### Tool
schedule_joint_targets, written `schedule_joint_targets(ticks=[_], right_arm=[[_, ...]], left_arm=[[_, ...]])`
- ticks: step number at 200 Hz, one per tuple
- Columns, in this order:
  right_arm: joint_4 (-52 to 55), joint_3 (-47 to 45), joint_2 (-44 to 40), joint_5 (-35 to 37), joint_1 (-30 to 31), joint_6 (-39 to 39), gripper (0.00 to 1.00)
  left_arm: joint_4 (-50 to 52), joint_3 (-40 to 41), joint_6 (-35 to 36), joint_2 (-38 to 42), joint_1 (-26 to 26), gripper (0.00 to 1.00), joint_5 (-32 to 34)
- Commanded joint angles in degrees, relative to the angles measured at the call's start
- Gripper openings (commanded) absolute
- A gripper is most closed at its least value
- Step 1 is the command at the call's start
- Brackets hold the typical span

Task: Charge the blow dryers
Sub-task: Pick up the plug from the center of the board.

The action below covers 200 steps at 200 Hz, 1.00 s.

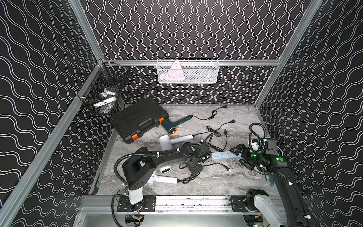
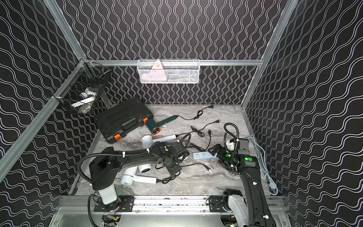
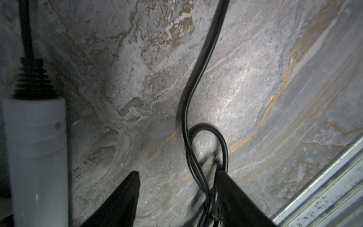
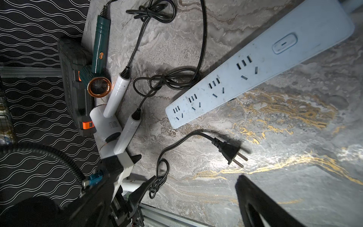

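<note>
The dark green blow dryer (image 1: 172, 125) lies by the case. One white blow dryer (image 1: 166, 141) lies in front of it. Two more white ones (image 2: 145, 168) (image 2: 128, 176) lie under my left arm. My left gripper (image 3: 177, 175) is low over the table beside a white handle (image 3: 37, 147). Its jaws are open, and a bundled black cord (image 3: 198, 173) lies loose against one finger. A free plug (image 4: 229, 152) rests near the pale blue power strip (image 4: 255, 64). My right gripper (image 1: 238, 157) stands wide open at the strip's end, holding nothing.
A black case with orange latches (image 1: 137, 119) sits at the back left. A black wire basket (image 1: 104, 92) and a white mesh basket (image 1: 187, 71) hang on the walls. Loose cords and plugs (image 1: 232, 121) trail across the middle of the table. A metal rail (image 1: 186, 202) runs along the front.
</note>
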State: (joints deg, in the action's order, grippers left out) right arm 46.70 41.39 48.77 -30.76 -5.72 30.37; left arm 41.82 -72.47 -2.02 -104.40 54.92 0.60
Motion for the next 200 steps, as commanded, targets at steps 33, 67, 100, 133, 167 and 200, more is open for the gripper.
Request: schedule_joint_targets(ticks=[33, 67, 100, 133, 167, 200], right_arm=[[-0.6, 0.0, 0.4, -0.4, 0.0, -0.5, 1.00], [-0.6, -0.2, 0.0, -0.4, 0.0, -0.5, 1.00], [-0.6, -0.1, 0.0, -0.5, 0.0, -0.7, 1.00], [-0.5, -0.1, -0.2, -0.6, 0.0, -0.7, 1.00], [-0.5, -0.4, -0.7, -0.4, 0.0, -0.5, 1.00], [-0.5, -0.4, -0.5, -0.2, 0.0, -0.4, 1.00]], left_arm=[[-1.9, -2.6, -1.0, -4.5, -1.7, 0.61, -5.1], [-2.0, -3.2, -2.0, -6.7, -1.7, 0.56, -4.8], [-2.3, -3.6, -3.6, -8.3, -1.7, 0.51, -3.9], [-2.7, -3.6, -4.8, -9.4, -1.7, 0.50, -3.3], [-3.5, -3.0, -5.8, -9.6, -1.7, 0.33, -4.4], [-3.9, -2.2, -5.7, -9.1, -1.7, 0.14, -5.5]])
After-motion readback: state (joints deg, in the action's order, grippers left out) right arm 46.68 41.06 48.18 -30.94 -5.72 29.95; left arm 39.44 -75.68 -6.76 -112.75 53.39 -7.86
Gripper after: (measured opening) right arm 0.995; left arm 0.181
